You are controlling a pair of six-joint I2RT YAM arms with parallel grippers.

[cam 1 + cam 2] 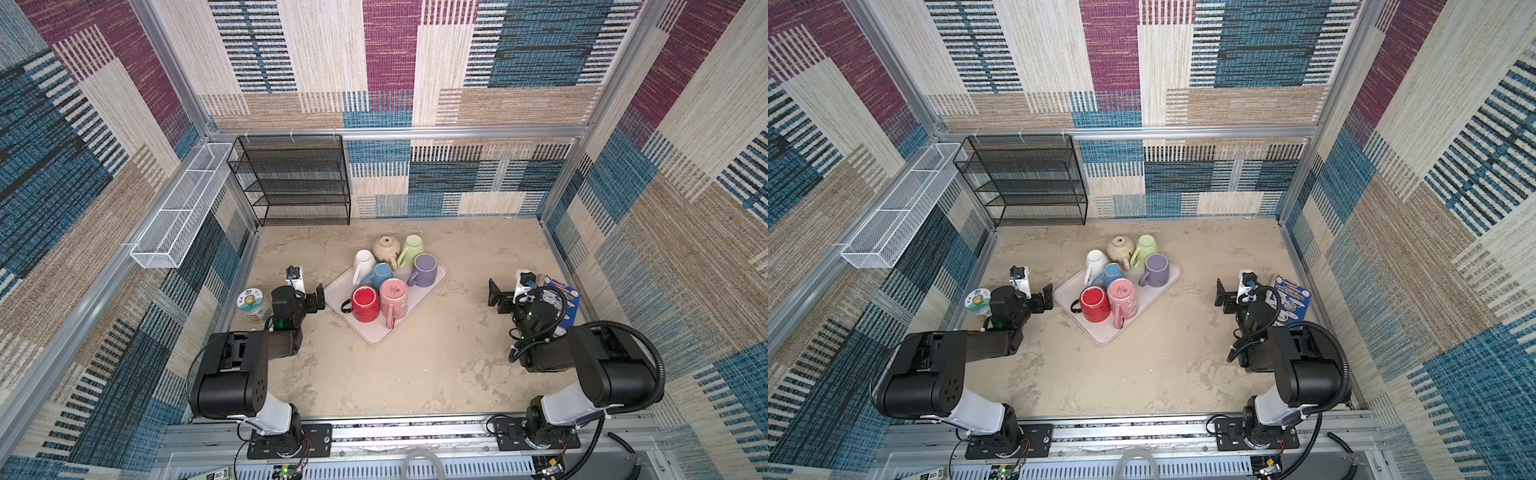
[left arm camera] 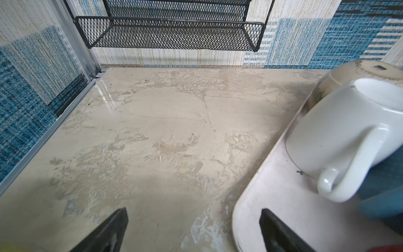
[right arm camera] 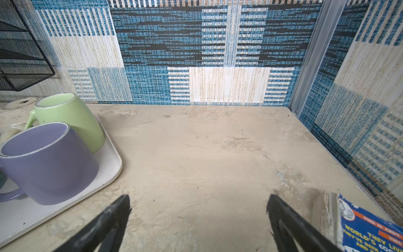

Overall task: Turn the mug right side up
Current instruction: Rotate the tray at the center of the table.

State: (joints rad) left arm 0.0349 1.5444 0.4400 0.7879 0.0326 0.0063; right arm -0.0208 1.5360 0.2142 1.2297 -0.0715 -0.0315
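Tray (image 1: 376,332), mid-table, carrying red mug (image 1: 365,303) and pink mug (image 1: 393,296) near, white mug (image 1: 364,262), purple mug (image 1: 426,270) and green mug (image 1: 411,248) farther, all bottoms-up; left gripper (image 1: 314,298) just left of tray, right gripper (image 1: 499,297) well right, both with jaws apart, empty.

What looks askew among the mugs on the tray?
Nothing: the white mug is bottom-up, flat on its rim beside the blue mug on the crowded tray. The green mug stands flat too, at the tray's edge.
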